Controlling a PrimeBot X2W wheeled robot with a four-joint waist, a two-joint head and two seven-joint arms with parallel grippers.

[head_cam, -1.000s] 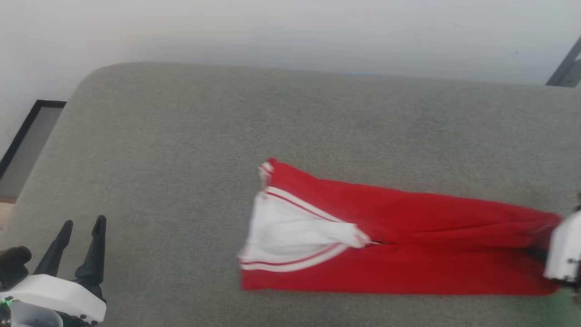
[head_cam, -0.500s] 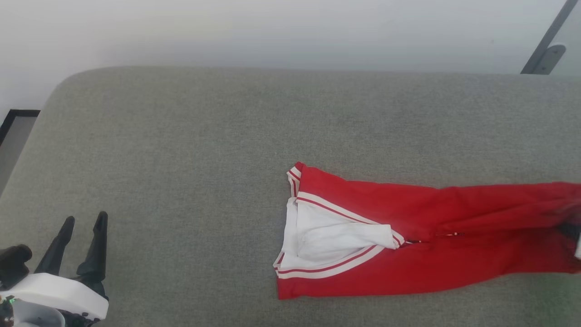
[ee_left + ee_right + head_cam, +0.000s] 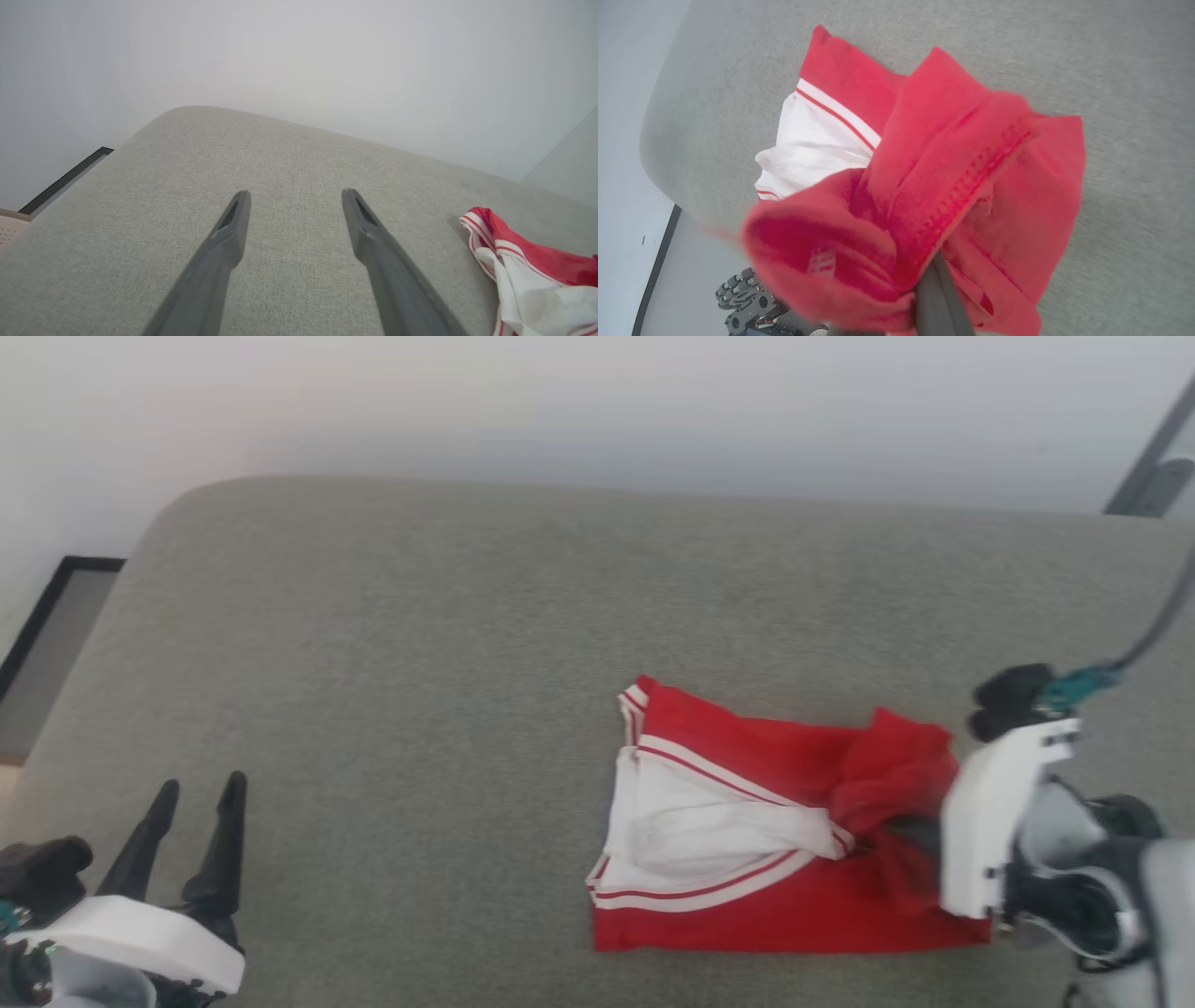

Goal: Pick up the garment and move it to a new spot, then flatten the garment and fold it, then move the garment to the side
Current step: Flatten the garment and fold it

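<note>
The garment [image 3: 747,924] lies on the grey padded surface [image 3: 420,616], at about 4 o'clock from the middle of the head view. Its 9 o'clock half lies flat, with the white sleeve [image 3: 709,821] and striped trim facing up. Its 3 o'clock end is lifted and bunched into a loose red hump above the flat part. In the right wrist view that lifted cloth [image 3: 952,177] hangs in thick folds with a stitched hem running across it.

The right jaws are together, clamped on this lifted end. One dark finger [image 3: 938,298] disappears into the red folds, so how much cloth it holds cannot be told. This looks like a fold under way, with the free end being carried over towards 9 o'clock.

The left jaws stand wide apart and hold nothing, at 8 o'clock in the head view and well apart from the garment, their fingers [image 3: 373,242] above bare surface.

Several things could go wrong from here. Nothing pins the flat half, so a pull could drag it along and ruck it up. The bunched cloth could land as a lump instead of a flat layer. A thin pinch on soft fabric could also slip, dropping the end short and leaving the fold crooked.
</note>
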